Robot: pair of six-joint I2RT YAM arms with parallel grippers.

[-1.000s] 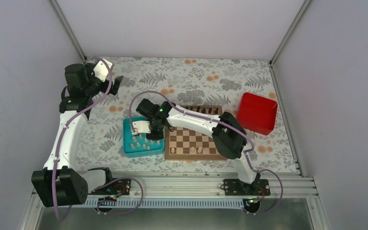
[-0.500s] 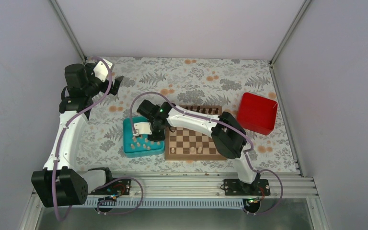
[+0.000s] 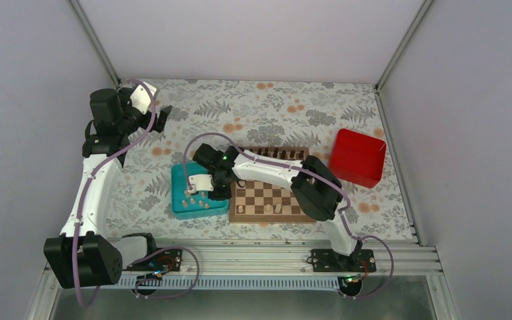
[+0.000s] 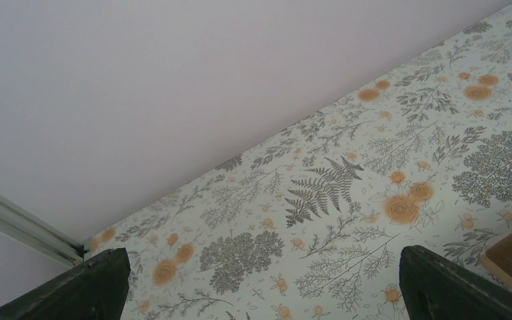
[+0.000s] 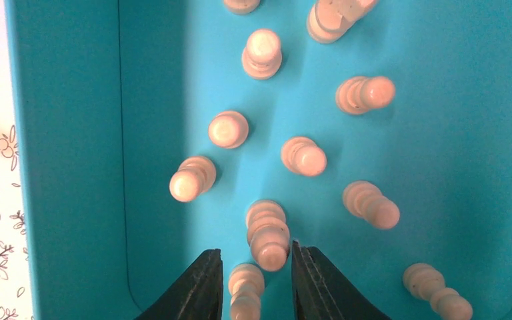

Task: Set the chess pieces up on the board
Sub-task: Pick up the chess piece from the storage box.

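Note:
Several pale beige chess pieces [image 5: 305,156] stand in the teal tray [image 5: 440,167], which sits left of the board [image 3: 237,215]. My right gripper [image 5: 255,257] is low inside the tray and open. One beige piece [image 5: 269,233] stands between the fingers, close against the right finger [image 5: 313,280], and another [image 5: 245,293] sits nearer the wrist. From above, the right gripper [image 3: 218,190] is over the tray's right side. Three beige pieces [image 3: 273,209] stand on the board's near rows. My left gripper [image 4: 267,287] is open and empty, far off at the back left [image 3: 163,117].
Dark brown pieces [image 3: 280,153] line the board's far row. A red box [image 3: 357,158] stands right of the board. The tray's near wall is close to my right gripper's left finger. The floral cloth [image 4: 320,193] covers the table.
My right gripper has moved slightly toward the near side and lower into the teal tray, over the beige pieces. The left arm has not moved.

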